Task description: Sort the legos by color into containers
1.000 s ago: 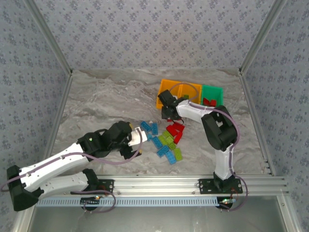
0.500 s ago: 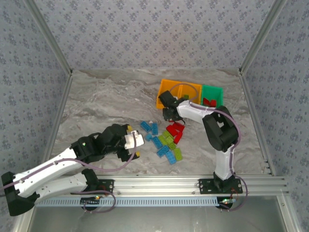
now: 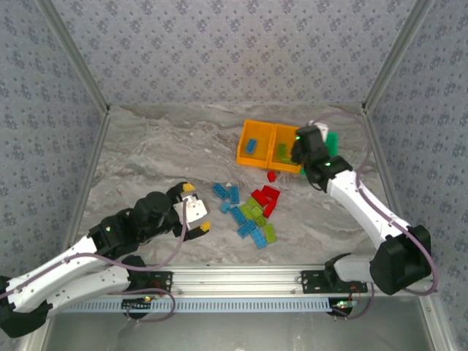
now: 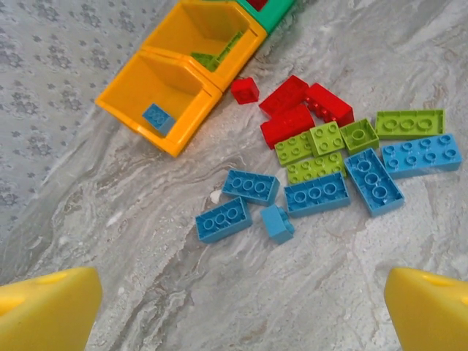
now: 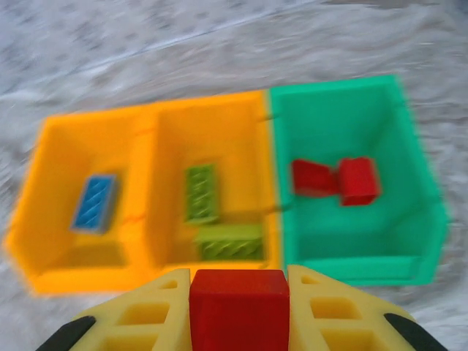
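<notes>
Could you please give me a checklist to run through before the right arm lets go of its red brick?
1. Grip: the right tool is shut on the red brick. Ok.
2. Destination: the green bin already holds two red bricks, so the colour matches. Ok.
3. Alignment: in the right wrist view the brick sits in line with the wall between the green bin and the middle orange bin, not over the green bin's middle. Not ok.
4. Height above the rim. Cannot tell.
5. Left tool: open, by the loose pile, well away from the green bin. Ok.
</notes>
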Action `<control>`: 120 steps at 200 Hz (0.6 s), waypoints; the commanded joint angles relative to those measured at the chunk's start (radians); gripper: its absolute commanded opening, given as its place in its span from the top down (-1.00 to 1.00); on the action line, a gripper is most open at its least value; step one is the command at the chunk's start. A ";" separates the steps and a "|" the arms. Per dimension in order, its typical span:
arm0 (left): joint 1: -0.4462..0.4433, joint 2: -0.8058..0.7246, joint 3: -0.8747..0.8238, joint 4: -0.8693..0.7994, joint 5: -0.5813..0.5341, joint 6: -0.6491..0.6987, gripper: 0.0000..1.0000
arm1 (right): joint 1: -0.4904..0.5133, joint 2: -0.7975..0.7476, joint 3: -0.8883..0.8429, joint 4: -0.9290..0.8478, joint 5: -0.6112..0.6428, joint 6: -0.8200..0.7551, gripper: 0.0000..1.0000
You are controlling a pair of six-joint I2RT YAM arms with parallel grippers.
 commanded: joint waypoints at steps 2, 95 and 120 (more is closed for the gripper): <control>-0.009 -0.002 -0.008 0.039 -0.030 -0.013 -0.98 | -0.145 0.087 -0.042 0.051 -0.045 -0.053 0.43; -0.009 0.032 0.000 0.068 -0.098 -0.104 -0.98 | -0.284 0.328 0.067 0.093 -0.164 -0.076 0.09; -0.007 0.026 0.016 0.078 -0.081 -0.139 -0.98 | -0.284 0.299 0.087 0.063 -0.175 -0.083 0.03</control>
